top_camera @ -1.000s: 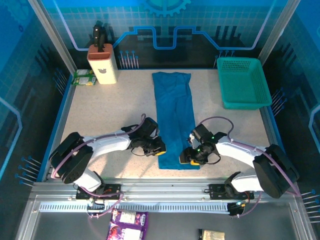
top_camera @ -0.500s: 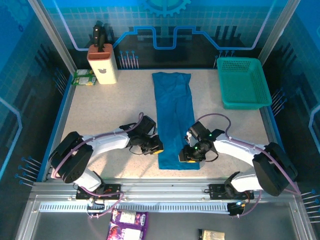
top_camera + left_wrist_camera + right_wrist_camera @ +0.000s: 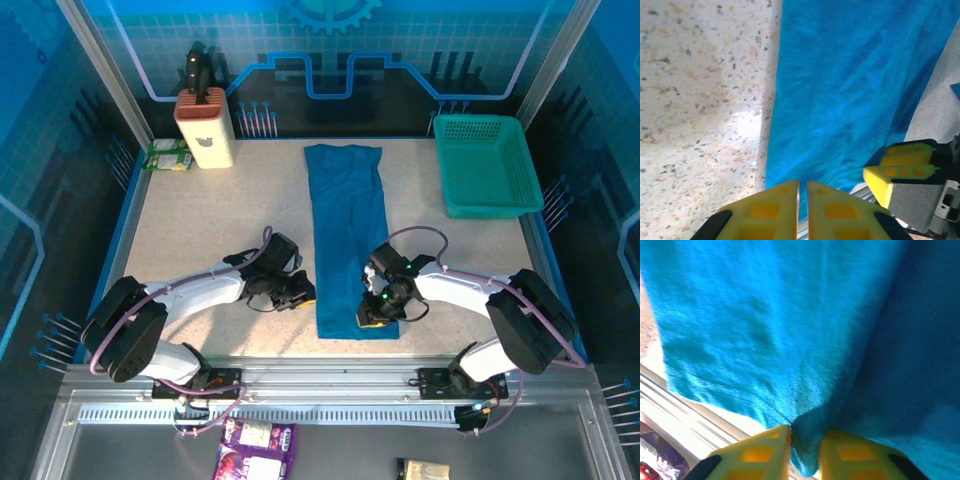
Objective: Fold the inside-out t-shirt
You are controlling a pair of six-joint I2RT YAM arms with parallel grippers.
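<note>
Shirt (image 3: 347, 240) flat on desk (image 3: 200, 230) — right pincer (image 3: 804, 434) clamped on its near hem; left pincer (image 3: 802, 186) nearly closed at left edge, grip unclear.

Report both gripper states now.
Left gripper: closed, beside the t-shirt edge, no cloth visibly pinched.
Right gripper: closed, pinching the t-shirt.
</note>
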